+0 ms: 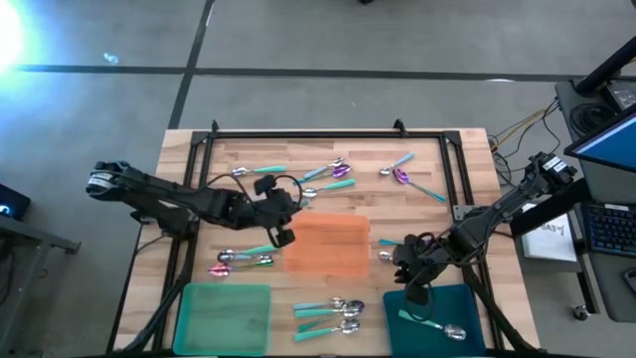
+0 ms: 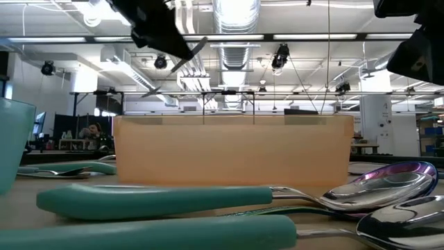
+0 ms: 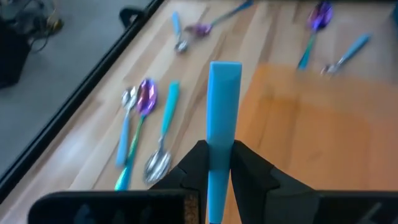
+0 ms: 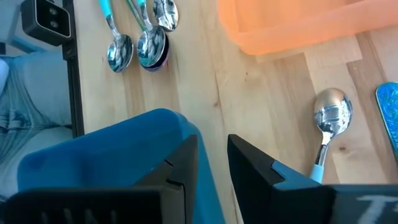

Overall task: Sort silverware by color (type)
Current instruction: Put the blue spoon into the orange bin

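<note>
The silverware lies in loose groups on the wooden table: spoons at the far side (image 1: 328, 174), near the left (image 1: 243, 261) and near the middle (image 1: 333, 313). One spoon lies in the teal tray (image 1: 442, 313). My left gripper (image 1: 281, 235) hangs above the orange tray's (image 1: 333, 247) left edge, shut on a spoon with a light-blue handle (image 3: 224, 93). My right gripper (image 4: 211, 165) hovers over the teal tray's far left corner. Its fingers stand a narrow gap apart with nothing between them. A silver spoon (image 4: 329, 115) lies on the wood just beyond it. My left gripper pinches the spoon's light-blue handle (image 3: 221, 152) between its two fingers. The fingers slant down from the table's left and lie across the handle, whose flat free end (image 3: 225, 68) sticks out past the fingertips. The bowl end is hidden behind the gripper. The spoon is lifted clear of the table.
A green tray (image 1: 224, 316) sits at the near left. A black frame (image 1: 328, 134) borders the table's far and side edges. In the low view teal handles (image 2: 159, 201) lie in the foreground before the orange tray (image 2: 232, 149).
</note>
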Tool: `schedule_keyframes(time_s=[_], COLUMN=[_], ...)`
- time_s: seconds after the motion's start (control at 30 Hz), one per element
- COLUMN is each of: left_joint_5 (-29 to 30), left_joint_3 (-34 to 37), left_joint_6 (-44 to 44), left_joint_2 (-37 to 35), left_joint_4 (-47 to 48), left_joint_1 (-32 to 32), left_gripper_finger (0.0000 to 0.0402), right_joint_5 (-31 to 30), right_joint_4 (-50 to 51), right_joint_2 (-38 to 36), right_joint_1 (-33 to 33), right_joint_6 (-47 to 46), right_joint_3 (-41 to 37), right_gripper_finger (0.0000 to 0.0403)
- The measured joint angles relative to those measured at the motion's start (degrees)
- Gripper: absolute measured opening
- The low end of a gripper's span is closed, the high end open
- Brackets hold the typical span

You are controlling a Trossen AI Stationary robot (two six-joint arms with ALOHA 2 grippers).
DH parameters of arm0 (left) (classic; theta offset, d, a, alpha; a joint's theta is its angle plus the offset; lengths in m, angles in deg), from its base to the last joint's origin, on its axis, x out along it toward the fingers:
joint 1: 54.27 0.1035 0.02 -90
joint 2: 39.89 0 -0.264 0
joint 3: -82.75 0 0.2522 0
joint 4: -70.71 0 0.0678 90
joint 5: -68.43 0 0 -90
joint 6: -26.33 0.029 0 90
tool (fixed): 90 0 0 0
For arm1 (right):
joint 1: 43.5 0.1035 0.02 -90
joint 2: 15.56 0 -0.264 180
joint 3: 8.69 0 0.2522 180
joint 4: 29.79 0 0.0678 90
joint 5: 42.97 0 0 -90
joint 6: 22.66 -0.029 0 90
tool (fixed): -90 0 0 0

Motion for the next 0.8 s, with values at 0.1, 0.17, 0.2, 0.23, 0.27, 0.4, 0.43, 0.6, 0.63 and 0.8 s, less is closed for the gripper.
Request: schedule_keyframes(time_s=[0.1,0.17,0.2,0.23,0.27,0.4,0.43,0.6,0.63,0.8], left_joint_5=[-2.34,-4.05,-4.83,-5.52,-6.19,-9.32,-10.62,-13.59,-13.85,-17.46], left_joint_3=[0.02,0.0,0.0,-0.17,-0.37,-0.83,-1.18,-3.66,-4.2,-5.92], left_joint_6=[1.91,3.16,3.58,3.68,3.68,3.54,3.45,3.46,3.59,4.32], left_joint_2=[2.16,4.37,5.67,7.01,8.26,12.91,13.92,17.24,17.71,18.71], left_joint_4=[-5.87,-8.74,-9.35,-9.41,-9.46,-9.24,-9.19,-9.54,-9.28,-7.03], left_joint_1=[0.02,0.0,0.0,0.0,0.0,0.0,0.02,-0.04,-0.04,0.05], left_gripper_finger=[0.0033,0.0032,0.0032,0.0032,0.0032,0.0033,0.0033,0.0034,0.0034,0.0038], right_joint_5=[0.0,-0.02,-0.03,-0.03,-0.02,-0.02,-0.02,0.0,0.0,0.05], right_joint_4=[0.09,0.27,0.37,0.61,1.1,2.61,3.02,3.14,3.22,3.97], right_joint_2=[0.0,0.0,0.0,0.0,0.0,0.0,0.0,0.0,0.0,0.0], right_joint_1=[0.0,0.0,0.0,0.0,0.0,0.0,0.0,0.0,0.0,0.0], right_joint_6=[0.84,1.1,1.19,1.22,1.13,0.84,0.84,0.84,0.84,0.82], right_joint_3=[-0.02,-0.04,-0.04,-0.04,-0.04,-0.04,-0.04,-0.04,-0.05,-0.07], right_gripper_finger=[0.0079,0.0079,0.0079,0.0079,0.0079,0.0079,0.0079,0.0079,0.0079,0.0079])
